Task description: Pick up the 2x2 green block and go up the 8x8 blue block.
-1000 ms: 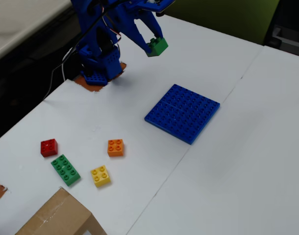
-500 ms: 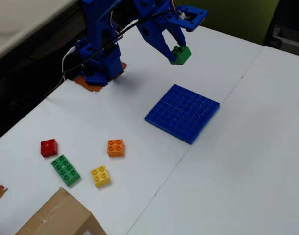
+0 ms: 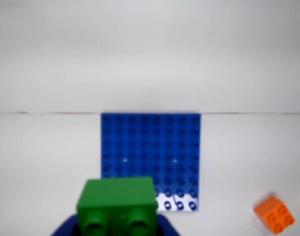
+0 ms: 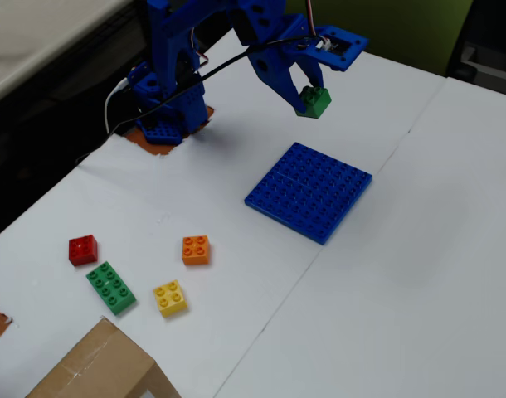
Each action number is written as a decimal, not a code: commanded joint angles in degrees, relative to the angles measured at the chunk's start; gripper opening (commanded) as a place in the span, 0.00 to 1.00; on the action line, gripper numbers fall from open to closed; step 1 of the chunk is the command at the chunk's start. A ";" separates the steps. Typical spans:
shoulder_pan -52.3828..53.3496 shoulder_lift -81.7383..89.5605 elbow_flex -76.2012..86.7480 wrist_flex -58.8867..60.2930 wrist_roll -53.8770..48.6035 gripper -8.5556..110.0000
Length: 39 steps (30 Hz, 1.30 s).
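End effector (image 4: pixel 312 98) pinching the 2x2 green block (image 4: pixel 315 100) in the air, above the tabletop (image 4: pixel 419 274) short of the 8x8 blue block (image 4: pixel 309 191), wrist view cuts off fingers behind block, plate's near corner washed by glare, open white tabletop around plate, orange brick (image 4: pixel 195 249) well apart

A small square red plastic brick (image 4: pixel 83 249) sat near the left edge of the white tabletop (image 4: pixel 402 290) in the fixed view. Just below it lay a longer rectangular green plastic brick (image 4: pixel 111 288) (eight studs, turned at an angle). A small square yellow plastic brick (image 4: pixel 170 298) sat to its right, and a small square orange plastic brick (image 4: pixel 195 249) (image 3: pixel 274 215) above that one. A brown cardboard box (image 4: pixel 99 369) filled the bottom left corner.
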 commanded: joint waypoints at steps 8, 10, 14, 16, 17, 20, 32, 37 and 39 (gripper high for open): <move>-1.49 -2.29 -1.14 2.46 0.44 0.07; -1.32 -2.81 -0.88 2.46 1.05 0.07; -1.14 -4.22 -0.70 2.46 2.37 0.07; -1.05 -5.01 -0.62 2.46 2.37 0.07; -1.05 -5.45 -0.62 2.46 2.37 0.07; -1.32 -6.42 -0.53 2.46 3.34 0.07; -1.41 -6.42 -0.35 2.46 4.66 0.07; -1.41 -6.42 -0.35 2.46 4.22 0.07; -1.41 -6.42 -0.35 2.46 4.22 0.07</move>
